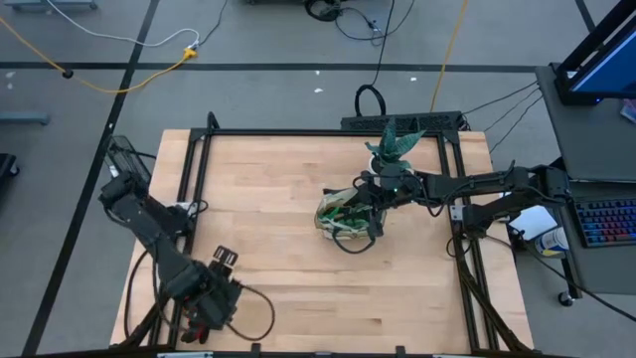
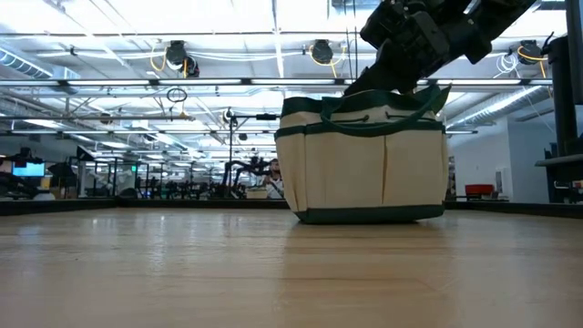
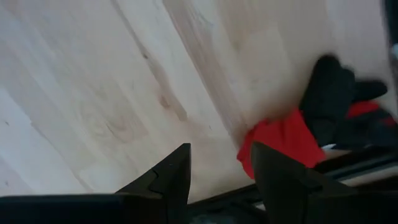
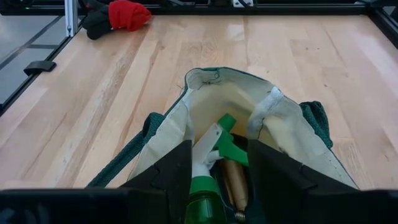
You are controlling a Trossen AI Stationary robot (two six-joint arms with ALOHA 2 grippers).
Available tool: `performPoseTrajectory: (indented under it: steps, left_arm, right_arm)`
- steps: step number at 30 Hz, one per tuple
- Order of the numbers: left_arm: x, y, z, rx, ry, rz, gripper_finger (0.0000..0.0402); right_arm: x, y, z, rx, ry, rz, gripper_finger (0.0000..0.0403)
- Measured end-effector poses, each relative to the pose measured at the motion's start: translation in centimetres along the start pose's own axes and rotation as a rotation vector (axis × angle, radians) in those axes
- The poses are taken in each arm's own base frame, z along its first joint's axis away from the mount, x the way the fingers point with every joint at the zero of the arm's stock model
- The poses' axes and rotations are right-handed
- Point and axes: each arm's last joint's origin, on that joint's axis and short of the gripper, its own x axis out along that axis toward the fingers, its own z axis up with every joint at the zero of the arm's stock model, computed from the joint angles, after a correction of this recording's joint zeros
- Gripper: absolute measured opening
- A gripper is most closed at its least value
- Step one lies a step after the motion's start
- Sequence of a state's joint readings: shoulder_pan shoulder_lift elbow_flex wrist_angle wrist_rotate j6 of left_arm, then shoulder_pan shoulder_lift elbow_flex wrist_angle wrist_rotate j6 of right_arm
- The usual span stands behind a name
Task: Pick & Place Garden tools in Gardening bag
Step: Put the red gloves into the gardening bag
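While the pale wooden table [image 1: 288, 298] is nearly bare, the beige fabric gardening bag with green trim [image 2: 364, 164] sits mid-table. Right gripper [image 4: 217, 168] hangs part-open over its mouth, holding nothing — the green spray bottle [image 4: 208, 186] is already in. Left gripper [image 3: 221, 171] hangs part-open, holding nothing, beside the red-and-black gloves [image 3: 311, 124] — likely the next pick. No writing is legible.

One camera looks straight down on my whole desk [image 1: 298, 288]; another sits level with its top, facing the room. My wrist cameras peer closely past my claws. Three views share the gardening bag [image 2: 364, 164].
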State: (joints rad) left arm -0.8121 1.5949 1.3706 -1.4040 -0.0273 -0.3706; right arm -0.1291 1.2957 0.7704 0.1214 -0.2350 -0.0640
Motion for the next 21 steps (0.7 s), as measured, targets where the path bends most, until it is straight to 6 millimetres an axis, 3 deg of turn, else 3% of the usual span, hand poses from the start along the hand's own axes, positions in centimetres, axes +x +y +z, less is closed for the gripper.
performPoseTrajectory:
  steps: [7, 12, 21]
  left_arm:
    - [3.9, -2.4, -1.1, 0.044, 0.085, -0.096, 0.0172]
    - [6.2, -4.2, -1.8, 0.168, 0.092, -0.188, 0.0172]
    - [7.7, -5.9, -3.5, 0.277, 0.107, -0.167, 0.0172]
  right_arm:
    - [0.0, 0.0, -0.1, 0.001, 0.006, 0.002, 0.0152]
    - [0.0, 0.0, -0.1, -0.002, 0.006, 0.003, 0.0149]
    - [0.1, 0.1, -1.1, 0.005, 0.023, 0.004, 0.0149]
